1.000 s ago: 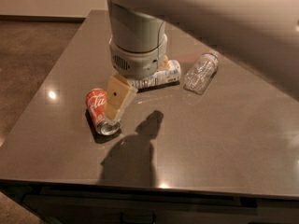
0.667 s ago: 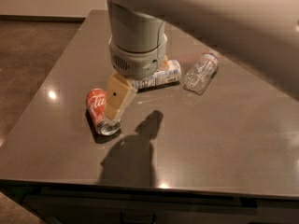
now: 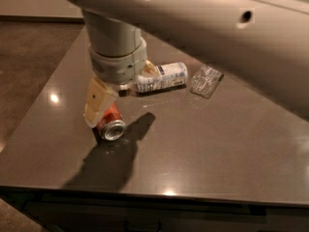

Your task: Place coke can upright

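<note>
- 1 view only, looking from above, past the arm (image 3: 203, 28), steeply down and forward onto the grey table (image 3: 203, 149).
- It sits close: the arm fills the top of the frame.
- The gripper (image 3: 100, 110) hangs left of centre, above the coke can (image 3: 112, 124).

Dim, warm light from overhead.
Bright glints (image 3: 54, 98) dot the dark table (image 3: 217, 144); the gripper (image 3: 100, 111), above the coke can (image 3: 112, 125), throws a soft shadow (image 3: 108, 163) toward the near edge.
</note>
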{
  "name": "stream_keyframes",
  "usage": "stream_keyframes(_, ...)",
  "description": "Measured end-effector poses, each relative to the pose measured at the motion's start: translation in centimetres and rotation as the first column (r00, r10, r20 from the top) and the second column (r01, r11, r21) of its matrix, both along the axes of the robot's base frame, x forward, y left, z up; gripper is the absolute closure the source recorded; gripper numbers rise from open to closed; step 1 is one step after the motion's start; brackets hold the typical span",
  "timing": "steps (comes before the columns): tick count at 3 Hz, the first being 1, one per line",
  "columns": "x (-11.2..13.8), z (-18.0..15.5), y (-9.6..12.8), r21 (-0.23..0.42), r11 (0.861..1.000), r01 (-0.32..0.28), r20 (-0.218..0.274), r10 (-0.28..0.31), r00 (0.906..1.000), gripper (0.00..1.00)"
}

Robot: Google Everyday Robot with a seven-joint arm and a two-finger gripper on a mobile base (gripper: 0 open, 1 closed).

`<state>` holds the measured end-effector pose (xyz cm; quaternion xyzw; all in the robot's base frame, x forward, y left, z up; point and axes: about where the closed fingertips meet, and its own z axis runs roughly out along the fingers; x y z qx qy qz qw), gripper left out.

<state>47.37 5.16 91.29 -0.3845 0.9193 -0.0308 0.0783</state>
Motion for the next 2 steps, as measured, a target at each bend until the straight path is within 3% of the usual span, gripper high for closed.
stream_keyframes(1,0.7,-1.6,2.4,0.004,0.994,0.107,-0.043,-0.107,0.9933,0.00)
stream_keyframes(2,1.3,-3.5,4.6,0.004,0.973,0.230,-0.089,-0.228,0.9695,0.00)
